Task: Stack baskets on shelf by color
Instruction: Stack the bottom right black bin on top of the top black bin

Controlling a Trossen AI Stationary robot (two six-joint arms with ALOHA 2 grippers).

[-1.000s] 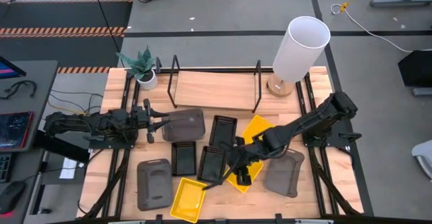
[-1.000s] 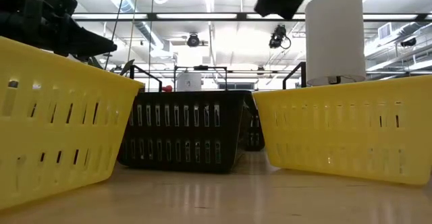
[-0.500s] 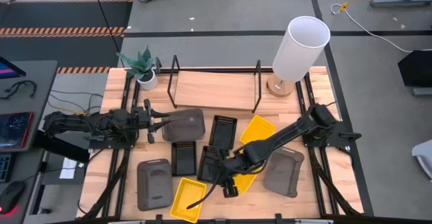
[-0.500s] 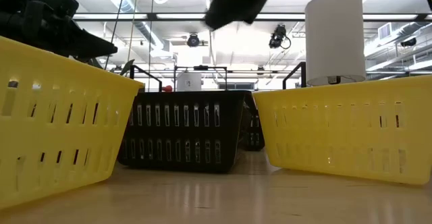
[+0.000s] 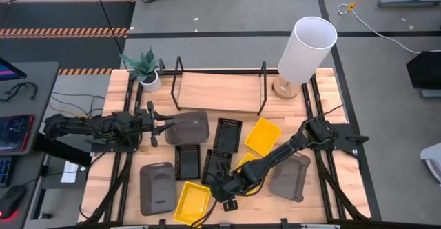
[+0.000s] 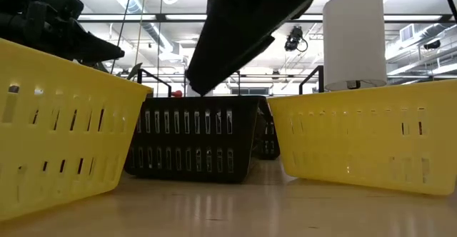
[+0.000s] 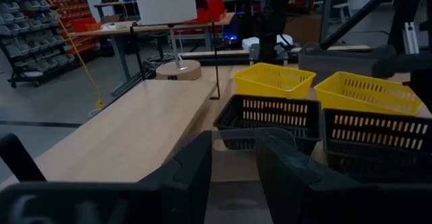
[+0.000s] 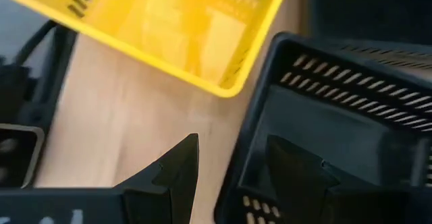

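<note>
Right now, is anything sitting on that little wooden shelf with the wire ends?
No baskets on the shelf yet; its light-wood board shows bare from above. The closest dark grey basket lies on the tabletop just before it, at the left gripper.

The right gripper shows its 2 dark jaws apart, with a gap between them. One fingertip hangs over the bare wooden surface; the other sits over the rim of a black slotted basket. A yellow basket lies beyond them, tilted across the frame.
</note>
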